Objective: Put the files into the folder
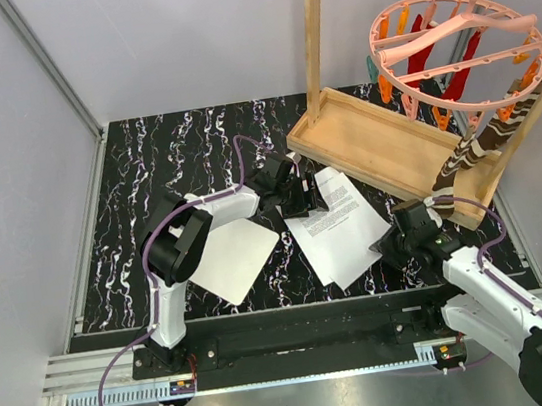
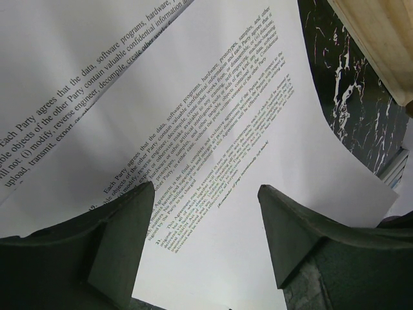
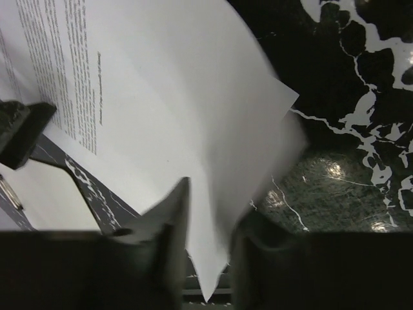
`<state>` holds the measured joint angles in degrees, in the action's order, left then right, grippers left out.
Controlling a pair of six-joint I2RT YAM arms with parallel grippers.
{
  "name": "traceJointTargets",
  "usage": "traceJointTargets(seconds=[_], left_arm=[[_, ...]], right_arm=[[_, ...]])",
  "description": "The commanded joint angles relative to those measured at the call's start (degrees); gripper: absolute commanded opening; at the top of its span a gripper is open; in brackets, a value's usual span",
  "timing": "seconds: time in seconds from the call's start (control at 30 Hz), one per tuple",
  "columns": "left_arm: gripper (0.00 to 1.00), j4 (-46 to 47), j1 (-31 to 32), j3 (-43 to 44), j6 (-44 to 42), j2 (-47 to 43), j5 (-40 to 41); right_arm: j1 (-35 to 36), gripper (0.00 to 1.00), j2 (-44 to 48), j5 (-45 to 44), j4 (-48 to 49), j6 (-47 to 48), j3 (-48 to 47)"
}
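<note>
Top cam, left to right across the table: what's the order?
folder → left gripper → paper sheets → right gripper → pink clip hanger. Wooden tray left out: it spans the sheets and the right gripper.

Left gripper [image 2: 205,194] jaws apart; right gripper [image 3: 210,206] jaws narrow, blurred, perhaps gripping.

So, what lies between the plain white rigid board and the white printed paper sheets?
Only a bare strip of black marbled tabletop, seen in the top view, separates the board and the sheets.
</note>
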<state>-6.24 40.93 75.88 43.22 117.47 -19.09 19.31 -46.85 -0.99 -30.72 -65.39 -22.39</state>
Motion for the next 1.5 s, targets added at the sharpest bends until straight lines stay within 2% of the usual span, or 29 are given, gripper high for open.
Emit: traceJointTargets(seconds=[0.0,0.1,0.27,0.4,0.6,0.77,0.9,1.03,1.07,1.13,1.2,1.23,1.27,1.33,1.37,1.47], left_arm=[[0.74,-7.73,1.44,-1.78,0.11,1.45,0.55],[0.74,-7.65,1.87,-2.05,0.20,1.45,0.63],[0.73,-5.98,4.24,-2.66,0.02,0.66,-0.68],[0.76,-3.51,4.95,-3.37,-1.29,-6.87,-2.00],[0.80,-9.93,1.97,0.06,-7.44,-19.63,-1.39],[0.82,-18.70,-7.95,-4.41,-14.37,-32.62,0.36],[0.82,-27.49,-21.02,-8.63,-19.74,-40.38,3.61],[0.76,-36.63,-27.73,-13.36,-23.18,-45.12,17.29],[0.73,-37.17,-28.35,-14.87,-22.14,-45.75,18.81],[0.70,-36.66,-29.24,-20.81,-19.94,-47.93,21.72],[0.65,-35.51,-30.20,-25.40,-13.89,-49.78,22.25],[0.62,-32.98,-30.29,-30.73,-11.52,-52.32,21.12],[0.59,-32.26,-30.29,-33.40,-5.93,-53.74,21.20],[0.52,-30.69,-30.29,-41.28,0.08,-59.68,22.34],[0.49,-30.59,-30.29,-43.42,4.89,-62.16,22.69],[0.46,-32.33,-29.15,-49.76,10.98,-72.88,25.76]], right_arm=[[-0.33,0.18,1.49,-4.36,-1.10,2.45,-2.12],[-0.24,0.00,2.98,-4.54,-1.70,5.79,-3.70],[-0.24,0.00,5.36,-4.89,-5.66,17.38,-13.63],[-0.33,0.00,4.58,-4.90,-10.23,26.16,-21.80],[-0.24,0.00,3.00,3.53,-11.03,35.92,-27.09],[-0.33,0.00,-1.13,11.97,-10.07,41.39,-33.40],[0.20,0.00,-5.43,21.09,-5.59,41.57,-37.72],[8.61,0.00,-13.07,19.29,0.55,39.72,-43.60],[14.12,0.00,-16.83,18.41,1.70,38.85,-46.83],[17.67,0.00,-20.72,20.67,6.43,36.57,-50.19],[20.58,0.00,-24.94,26.01,11.10,31.91,-53.45],[21.03,0.00,-25.91,27.61,15.82,30.33,-53.89],[21.29,0.00,-27.23,29.37,18.22,27.18,-54.24],[21.29,0.00,-28.29,32.54,21.57,25.40,-54.25],[21.29,0.00,-28.38,32.90,21.41,25.66,-54.60],[20.51,0.00,-27.68,34.65,20.96,26.53,-52.77]])
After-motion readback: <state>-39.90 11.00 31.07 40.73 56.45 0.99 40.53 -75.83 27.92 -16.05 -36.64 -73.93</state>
